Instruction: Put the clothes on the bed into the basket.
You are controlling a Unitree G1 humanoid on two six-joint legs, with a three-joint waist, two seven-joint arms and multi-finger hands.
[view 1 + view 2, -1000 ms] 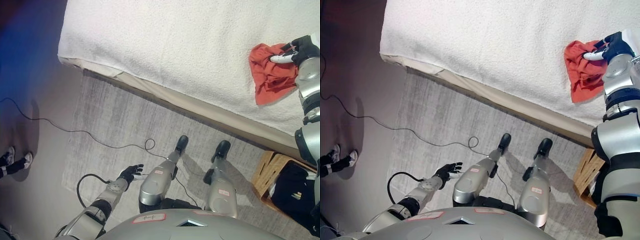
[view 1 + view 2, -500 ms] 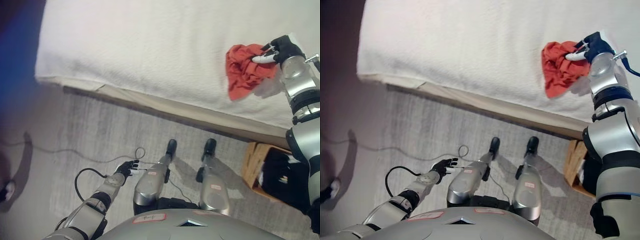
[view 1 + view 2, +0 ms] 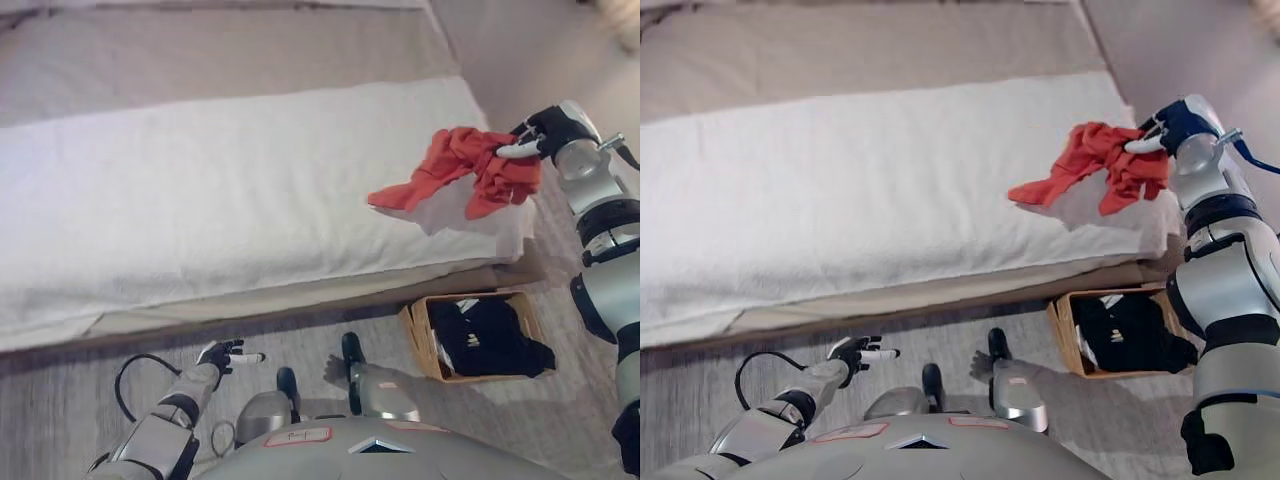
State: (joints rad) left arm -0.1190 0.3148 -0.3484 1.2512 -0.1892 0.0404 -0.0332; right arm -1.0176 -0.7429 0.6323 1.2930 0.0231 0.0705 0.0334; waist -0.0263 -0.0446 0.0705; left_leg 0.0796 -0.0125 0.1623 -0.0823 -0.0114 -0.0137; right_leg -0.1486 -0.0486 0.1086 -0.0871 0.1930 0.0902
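Note:
A red-orange garment [image 3: 455, 173] hangs just above the right end of the white bed [image 3: 200, 200], casting a shadow on the cover. My right hand [image 3: 537, 134] is shut on the garment's right edge, fingers curled into the cloth. A wicker basket [image 3: 415, 330] stands on the floor below the bed's right end, with dark clothes [image 3: 485, 335] inside it. My left hand [image 3: 221, 354] hangs low at the lower left over the rug, fingers relaxed and holding nothing.
A grey rug [image 3: 60, 400] lies along the bed's front edge. Bare floor [image 3: 520, 50] runs past the bed's right end. A beige band [image 3: 200, 50] lies behind the white cover.
The camera has swung, so the whole scene shifted. The red garment, bunched up on the bed before, is now lifted and stretched out from my right hand. The basket has come fully into view.

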